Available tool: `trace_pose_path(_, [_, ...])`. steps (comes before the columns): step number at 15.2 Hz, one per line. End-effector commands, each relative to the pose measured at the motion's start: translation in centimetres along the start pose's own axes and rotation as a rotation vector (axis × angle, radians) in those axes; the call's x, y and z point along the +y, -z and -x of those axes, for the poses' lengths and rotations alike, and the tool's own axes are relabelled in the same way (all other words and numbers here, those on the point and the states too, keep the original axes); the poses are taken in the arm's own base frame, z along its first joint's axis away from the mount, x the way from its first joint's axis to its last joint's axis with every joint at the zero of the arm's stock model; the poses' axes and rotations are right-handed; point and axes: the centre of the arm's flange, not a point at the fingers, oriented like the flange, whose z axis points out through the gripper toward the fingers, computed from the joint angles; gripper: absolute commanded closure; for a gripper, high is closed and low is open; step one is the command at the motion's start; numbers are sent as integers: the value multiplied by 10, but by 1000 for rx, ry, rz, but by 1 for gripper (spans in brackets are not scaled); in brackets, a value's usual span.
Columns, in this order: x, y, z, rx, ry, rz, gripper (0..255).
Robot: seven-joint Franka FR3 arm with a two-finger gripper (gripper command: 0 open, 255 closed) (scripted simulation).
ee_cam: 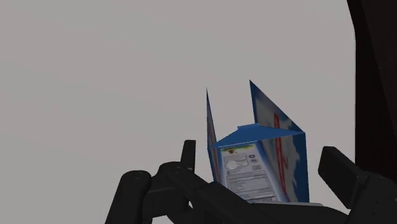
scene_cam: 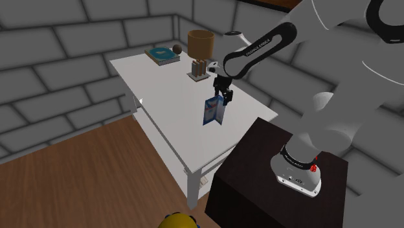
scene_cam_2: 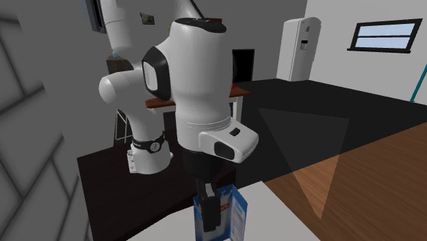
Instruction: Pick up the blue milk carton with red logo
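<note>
Black fingers of the gripper are seen open around one blue milk carton.
Red lettering is shown by the wrist view; in the shoulder view the carton is placed under the gripper, over one white table, amid grey block walls and wooden floor; one white fridge is given by the second exterior view.

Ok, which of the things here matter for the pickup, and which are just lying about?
For the job:
blue milk carton
claw, open around the carton

Lying about:
teal book
brown ball
brown cylinder
small holder
yellow object
</note>
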Motion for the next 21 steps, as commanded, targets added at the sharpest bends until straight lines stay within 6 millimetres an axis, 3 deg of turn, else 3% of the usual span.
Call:
trace_pose_path(1, [1,-12,0,0,4,1,0])
trace_pose_path(4, [1,-30,0,0,4,1,0])
trace_pose_path(6, [1,-30,0,0,4,1,0])
trace_pose_path(7, [1,-30,0,0,4,1,255])
trace_pose_path(16, [1,-30,0,0,4,1,255])
trace_pose_path(21, [1,-4,0,0,4,1,255])
